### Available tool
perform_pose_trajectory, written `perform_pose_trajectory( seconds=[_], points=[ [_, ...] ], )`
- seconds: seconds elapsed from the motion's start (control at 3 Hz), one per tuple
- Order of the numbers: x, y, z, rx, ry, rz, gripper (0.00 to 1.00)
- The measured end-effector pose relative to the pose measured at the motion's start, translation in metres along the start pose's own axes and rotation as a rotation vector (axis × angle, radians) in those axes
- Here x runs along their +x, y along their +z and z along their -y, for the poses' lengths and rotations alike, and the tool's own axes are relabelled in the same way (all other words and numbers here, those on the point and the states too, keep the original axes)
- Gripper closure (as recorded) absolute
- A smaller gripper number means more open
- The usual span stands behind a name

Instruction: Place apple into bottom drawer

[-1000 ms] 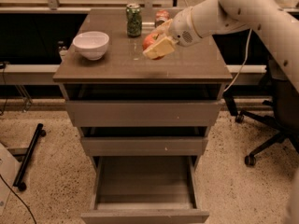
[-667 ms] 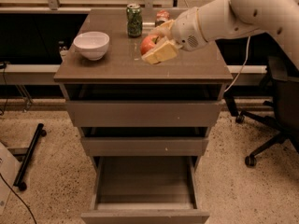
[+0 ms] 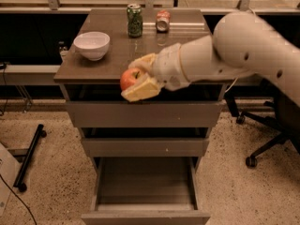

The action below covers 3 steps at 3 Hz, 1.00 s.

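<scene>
My gripper (image 3: 135, 78) sits near the middle of the frame, at the front edge of the cabinet top (image 3: 112, 62). My two pale fingers (image 3: 140, 92) are clamped on the apple (image 3: 127, 78), one above it and one below. The apple is red-orange with a short dark stem pointing up and toward me. It shows against the front lip of the top and the dark gap just under it. I cannot tell whether it touches the wood.

My arm (image 3: 220, 55) reaches in from the right side of the frame, thick and white, and covers the right part of the cabinet top.

The bottom drawer (image 3: 145, 184) is pulled out toward the lower edge of the frame, with its flat floor showing. It lies well below the apple and almost straight under it. Between them are the fronts of the top drawer (image 3: 140, 115) and the middle drawer (image 3: 145, 147), each with a dark gap above it.

Up and to the left of my gripper, a white bowl (image 3: 92, 44) stands on the top, well apart from the apple. Farther back, near the upper centre, a green can (image 3: 135, 20) stands upright, with a red-and-white can (image 3: 162, 20) just to its right.

A chair (image 3: 276, 121) on wheels stands on the speckled floor (image 3: 51, 191) at the right.
</scene>
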<state>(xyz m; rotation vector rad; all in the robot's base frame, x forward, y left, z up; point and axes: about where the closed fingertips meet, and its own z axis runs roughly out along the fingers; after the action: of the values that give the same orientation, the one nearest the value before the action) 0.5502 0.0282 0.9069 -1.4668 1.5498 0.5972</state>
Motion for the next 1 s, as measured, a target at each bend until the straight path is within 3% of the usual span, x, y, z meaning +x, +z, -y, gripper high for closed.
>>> perform_pose_trajectory(
  seconds=[0.67, 1.0],
  points=[
    [0.054, 0.044, -0.047, 0.047, 0.108, -0.034, 1.0],
    [0.054, 0.044, -0.047, 0.046, 0.106, -0.034, 1.0]
  ],
)
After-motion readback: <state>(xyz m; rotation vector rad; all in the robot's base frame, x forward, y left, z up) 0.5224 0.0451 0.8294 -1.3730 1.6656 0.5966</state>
